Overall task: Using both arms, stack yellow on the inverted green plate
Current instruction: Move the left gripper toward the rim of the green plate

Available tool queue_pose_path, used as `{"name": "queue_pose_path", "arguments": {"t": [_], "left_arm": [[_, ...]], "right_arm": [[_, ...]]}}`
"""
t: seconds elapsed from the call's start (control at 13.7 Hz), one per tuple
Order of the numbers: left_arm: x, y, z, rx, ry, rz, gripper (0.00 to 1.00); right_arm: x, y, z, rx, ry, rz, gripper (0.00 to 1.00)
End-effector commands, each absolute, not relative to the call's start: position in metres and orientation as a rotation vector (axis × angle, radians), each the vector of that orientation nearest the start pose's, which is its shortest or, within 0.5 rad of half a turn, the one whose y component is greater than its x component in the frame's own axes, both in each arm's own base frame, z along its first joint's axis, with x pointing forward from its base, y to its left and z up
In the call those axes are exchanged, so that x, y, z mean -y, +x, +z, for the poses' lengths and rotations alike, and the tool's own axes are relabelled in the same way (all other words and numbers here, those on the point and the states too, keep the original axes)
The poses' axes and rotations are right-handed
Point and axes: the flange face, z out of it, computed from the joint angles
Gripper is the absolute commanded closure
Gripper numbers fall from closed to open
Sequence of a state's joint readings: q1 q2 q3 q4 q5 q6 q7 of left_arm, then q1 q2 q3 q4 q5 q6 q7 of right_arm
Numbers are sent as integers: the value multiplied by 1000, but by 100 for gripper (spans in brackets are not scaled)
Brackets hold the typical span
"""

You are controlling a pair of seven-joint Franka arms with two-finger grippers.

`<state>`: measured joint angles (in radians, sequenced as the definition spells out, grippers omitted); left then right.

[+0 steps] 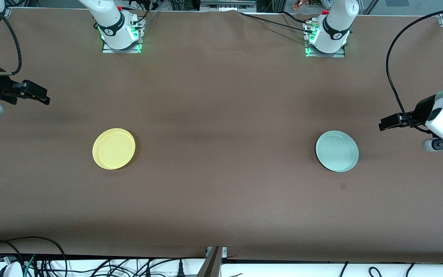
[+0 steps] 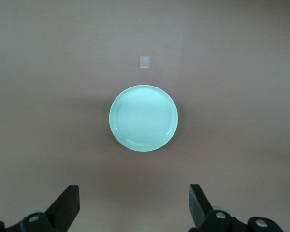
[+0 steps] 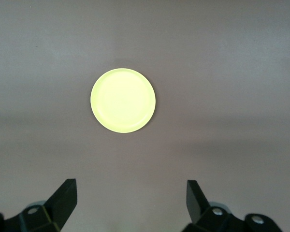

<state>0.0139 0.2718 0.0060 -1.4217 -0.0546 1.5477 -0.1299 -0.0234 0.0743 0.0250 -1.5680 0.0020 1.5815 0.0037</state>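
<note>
While both arms hang back at the ends of the worktop (image 1: 221, 96), the two plates sit well apart, about level with each other and both rim-up. Yellow (image 1: 114, 149) lies toward the right arm's end, the green plate (image 1: 337, 151) toward the left arm's end, with a small pale patch (image 2: 145, 62) on the cloth near it. Right claw (image 3: 130, 200) is up in the air, spread wide and holding nothing. Left claw (image 2: 134, 203) is the same, wide open and empty.
</note>
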Motion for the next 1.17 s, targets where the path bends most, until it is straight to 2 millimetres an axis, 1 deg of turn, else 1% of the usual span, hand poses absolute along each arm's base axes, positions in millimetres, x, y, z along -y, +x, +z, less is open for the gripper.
{"name": "queue_pose_path", "arguments": {"t": [0.0,0.07,0.15,0.22,0.37,0.59,0.73,0.8,0.95,1.1], "left_arm": [[-27,632,497,261,-3168,330,0],[-38,633,482,234,-3180,346,0],[-50,633,468,189,-3194,328,0],[-60,632,451,152,-3203,315,0],[-74,628,419,158,-3231,297,0],[-85,619,372,123,-3297,286,0],[-92,612,342,134,-3332,294,0],[-93,609,329,110,-3343,272,0],[-102,601,302,66,-3347,249,0],[-110,593,274,92,-3377,247,0]], "right_arm": [[-1,574,586,-22,-3120,110,0],[-1,574,586,-20,-3119,110,0],[0,574,586,-20,-3119,110,0],[1,574,586,-22,-3119,113,0],[1,574,586,-34,-3119,113,0],[1,574,586,-32,-3119,120,0],[1,574,585,-34,-3119,125,0],[1,574,585,-34,-3119,125,0],[1,573,586,-34,-3119,122,0],[1,573,586,-37,-3121,122,0]]}}
